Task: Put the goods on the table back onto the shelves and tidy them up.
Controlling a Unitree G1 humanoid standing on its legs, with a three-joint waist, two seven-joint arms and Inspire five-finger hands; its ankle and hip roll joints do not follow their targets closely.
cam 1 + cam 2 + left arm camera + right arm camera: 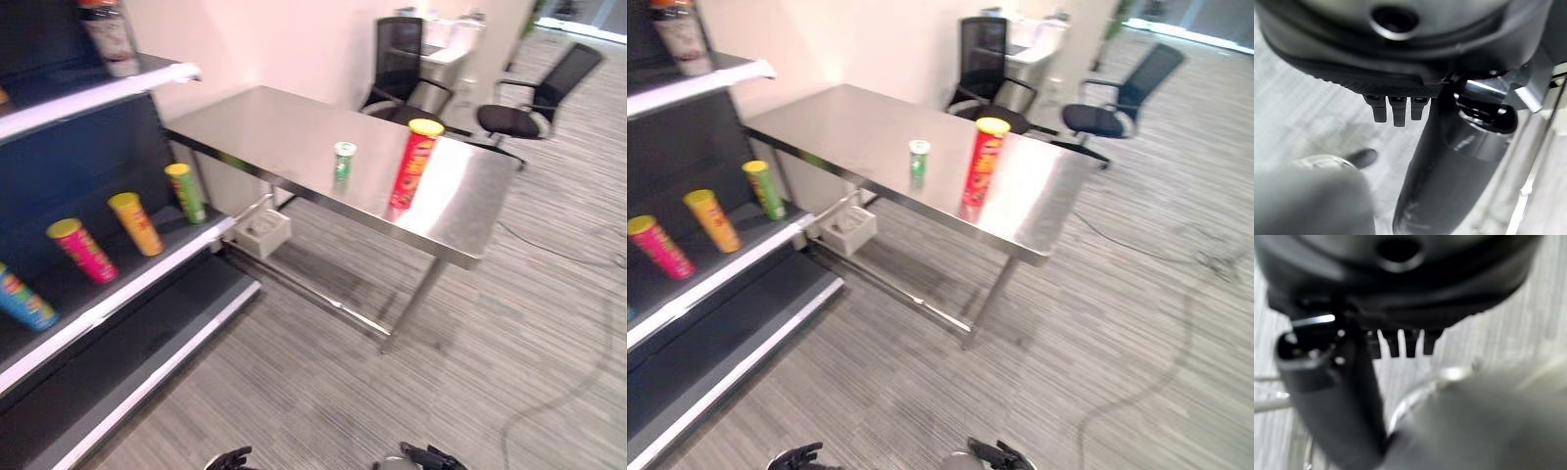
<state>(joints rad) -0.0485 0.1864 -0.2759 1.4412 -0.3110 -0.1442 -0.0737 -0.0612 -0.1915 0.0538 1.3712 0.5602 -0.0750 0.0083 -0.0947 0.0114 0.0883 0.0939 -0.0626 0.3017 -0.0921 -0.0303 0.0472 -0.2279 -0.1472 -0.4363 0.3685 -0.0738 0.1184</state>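
Note:
A tall red can with a yellow lid [415, 162] and a small green can [343, 163] stand near the front edge of the steel table [255, 122]. On the dark shelf unit [118, 284] to the left, green [186, 193], yellow [136, 223], pink [82, 251] and blue [24, 299] cans stand on the middle board. A bottle [110, 37] stands on the upper board. My left hand [230, 459] and right hand [426, 457] hang low over the carpet, far from the table. Both hold nothing, with the left fingers [1393, 110] and right fingers [1400, 343] straight.
A white box [263, 232] sits on the floor under the table's left end. Two black office chairs [534, 93] and a white desk [446, 54] stand behind the table. Striped grey carpet [323, 392] stretches between me and the table.

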